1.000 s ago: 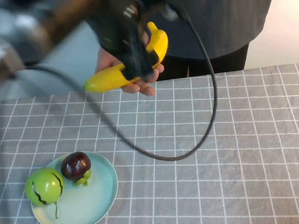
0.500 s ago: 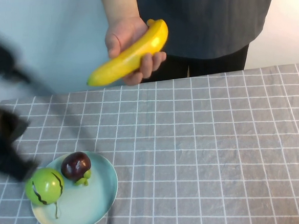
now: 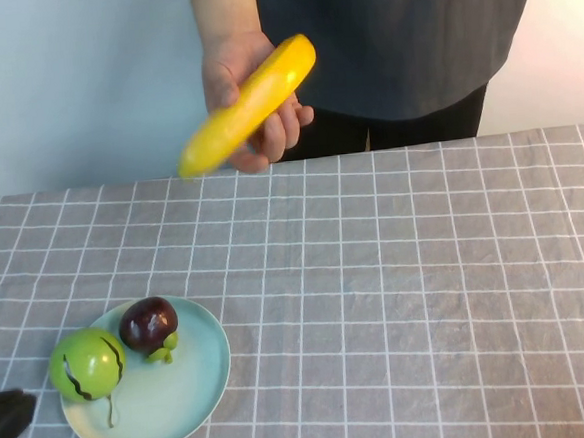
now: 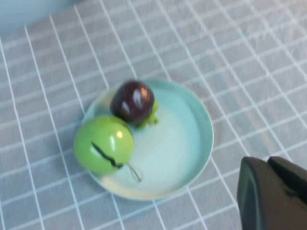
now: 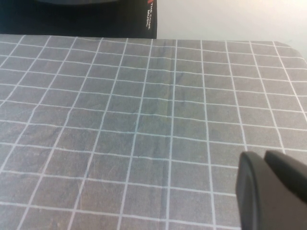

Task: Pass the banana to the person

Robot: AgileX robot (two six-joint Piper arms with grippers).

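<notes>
The person (image 3: pixel 410 40) stands behind the table's far edge. Their bare hand (image 3: pixel 230 71) holds the bright-yellow banana (image 3: pixel 249 102) in the air above that edge, tilted. No gripper touches it. My left gripper (image 3: pixel 1 432) is high above the table at the front left corner of the high view, beside the plate. In the left wrist view its fingers (image 4: pixel 266 165) are together and empty, above the cloth next to the plate. My right gripper (image 5: pixel 263 157) is shut and empty over bare cloth. It does not show in the high view.
A light blue plate (image 3: pixel 184 397) at the front left holds a round green fruit (image 3: pixel 87 364) and a dark purple fruit (image 3: pixel 147 323). The plate (image 4: pixel 192 143) also shows in the left wrist view. A grey checked cloth (image 3: pixel 427 290) covers the table.
My left arm let go of the banana and drew back from the person's hand to the front left corner. The person now holds the banana alone and has raised it a little.
</notes>
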